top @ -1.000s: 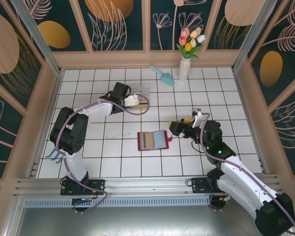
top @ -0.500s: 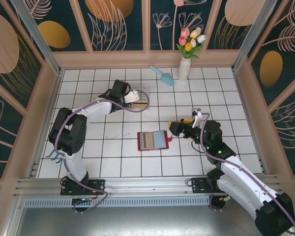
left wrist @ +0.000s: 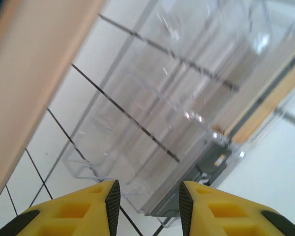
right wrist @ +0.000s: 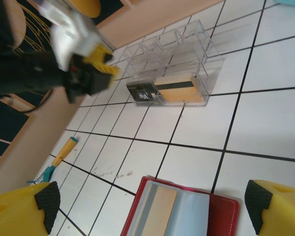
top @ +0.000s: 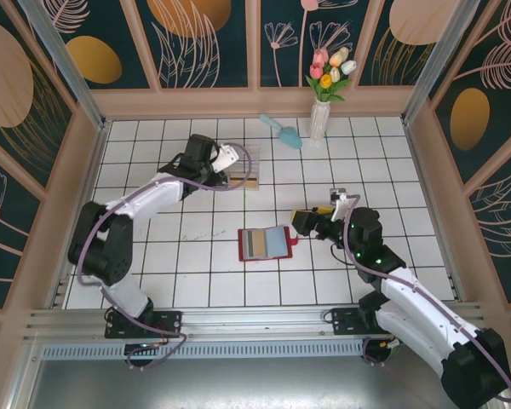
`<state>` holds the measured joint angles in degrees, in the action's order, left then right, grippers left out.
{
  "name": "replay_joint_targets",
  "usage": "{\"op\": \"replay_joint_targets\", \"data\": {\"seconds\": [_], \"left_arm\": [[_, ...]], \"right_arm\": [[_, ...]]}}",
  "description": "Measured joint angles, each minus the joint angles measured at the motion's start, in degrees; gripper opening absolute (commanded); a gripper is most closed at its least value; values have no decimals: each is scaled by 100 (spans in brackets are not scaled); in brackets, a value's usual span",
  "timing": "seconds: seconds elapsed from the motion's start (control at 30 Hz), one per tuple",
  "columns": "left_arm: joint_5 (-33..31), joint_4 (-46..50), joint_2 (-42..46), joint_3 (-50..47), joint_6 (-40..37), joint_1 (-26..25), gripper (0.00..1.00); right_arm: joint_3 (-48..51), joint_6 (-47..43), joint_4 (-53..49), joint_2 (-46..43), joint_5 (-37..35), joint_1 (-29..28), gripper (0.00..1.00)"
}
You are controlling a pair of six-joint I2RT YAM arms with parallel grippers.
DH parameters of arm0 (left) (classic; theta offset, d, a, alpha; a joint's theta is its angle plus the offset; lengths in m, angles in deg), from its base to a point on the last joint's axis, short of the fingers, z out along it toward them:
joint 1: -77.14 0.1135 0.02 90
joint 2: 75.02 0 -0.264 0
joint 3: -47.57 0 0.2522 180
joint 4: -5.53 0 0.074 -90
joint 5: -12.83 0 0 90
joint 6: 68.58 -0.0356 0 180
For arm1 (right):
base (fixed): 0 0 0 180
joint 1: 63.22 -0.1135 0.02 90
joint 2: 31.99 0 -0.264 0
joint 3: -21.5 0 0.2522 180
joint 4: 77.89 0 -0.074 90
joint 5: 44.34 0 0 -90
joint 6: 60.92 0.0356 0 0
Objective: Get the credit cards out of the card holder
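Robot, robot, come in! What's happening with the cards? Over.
Left gripper open at the clear box, right gripper open, empty. Card holder open, credit cards inside, two more in the box. Nothing blocking.

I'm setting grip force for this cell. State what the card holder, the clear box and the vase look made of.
Card holder: matte red cover, likely leather or faux leather; the look cannot settle which.
Clear box: rigid transparent plastic, glossy, with glints on its walls and the tile lines visible through it.
Vase: white and smooth, probably ceramic or glass; too small to tell.
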<state>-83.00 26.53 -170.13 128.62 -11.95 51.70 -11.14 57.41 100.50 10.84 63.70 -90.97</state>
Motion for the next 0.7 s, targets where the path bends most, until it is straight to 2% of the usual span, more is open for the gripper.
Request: {"op": "replay_joint_targets", "data": {"seconds": [0.17,0.27,0.4,0.53,0.67,0.7], "left_arm": [[798,-498,1436,-573,1665,0,37],[1235,-960,2144,-1128,2787,0,35],[1556,-1272,2592,-1794,4435,0,35],[1843,-1132,2439,-1888,5954,0,30],[2243,-1239,2140,-2107,6946,-11,26],[2302,-1314,2092,-2295,7184,-52,26]], "right_arm": [[-155,-9,-76,426,-48,-103,90],[-413,-92,-175,793,-201,-411,86],[-826,-203,-254,1436,-490,-1032,69],[-1207,-284,-306,2214,-660,-1445,44],[-1488,-247,-367,2944,-776,-1665,21],[-1556,-245,-385,3136,-798,-1711,19]]}}
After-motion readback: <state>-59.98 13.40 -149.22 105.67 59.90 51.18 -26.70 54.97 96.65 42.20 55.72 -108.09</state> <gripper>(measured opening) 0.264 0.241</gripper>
